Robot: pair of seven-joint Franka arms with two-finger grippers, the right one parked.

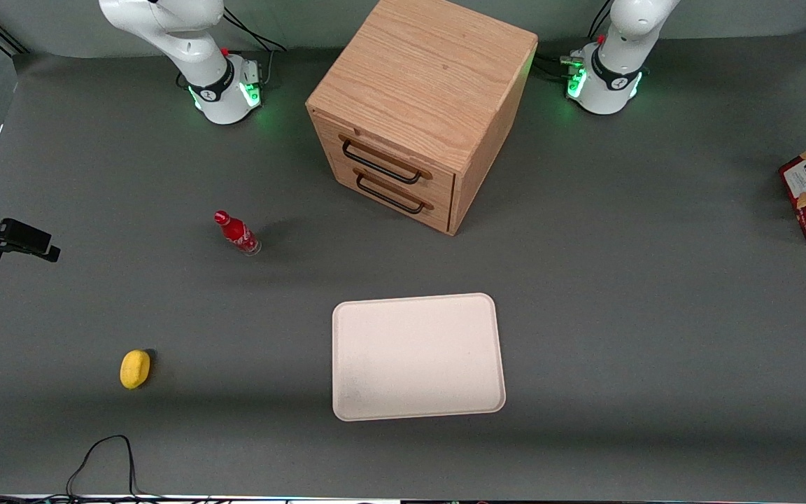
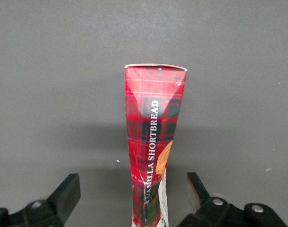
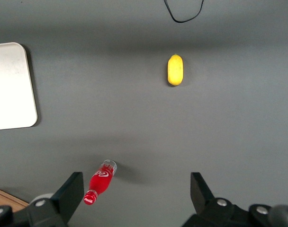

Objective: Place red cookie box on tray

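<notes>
Nearest your front camera lies the cream tray (image 1: 417, 357), bare. Your gripper (image 2: 132, 198) hangs spread wide, straddling the red cookie box (image 2: 154, 142) at the working arm's table end, untouched.

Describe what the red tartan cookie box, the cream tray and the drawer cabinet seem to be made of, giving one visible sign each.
Red tartan cookie box: printed glossy cardboard, by its folded edges and sheen.
Cream rectangular tray: probably matt plastic, with its moulded rim and rounded corners.
Two-drawer cabinet: light wood or veneer, with visible grain.
The open pincer straddles the box, its fingers apart from it.
</notes>
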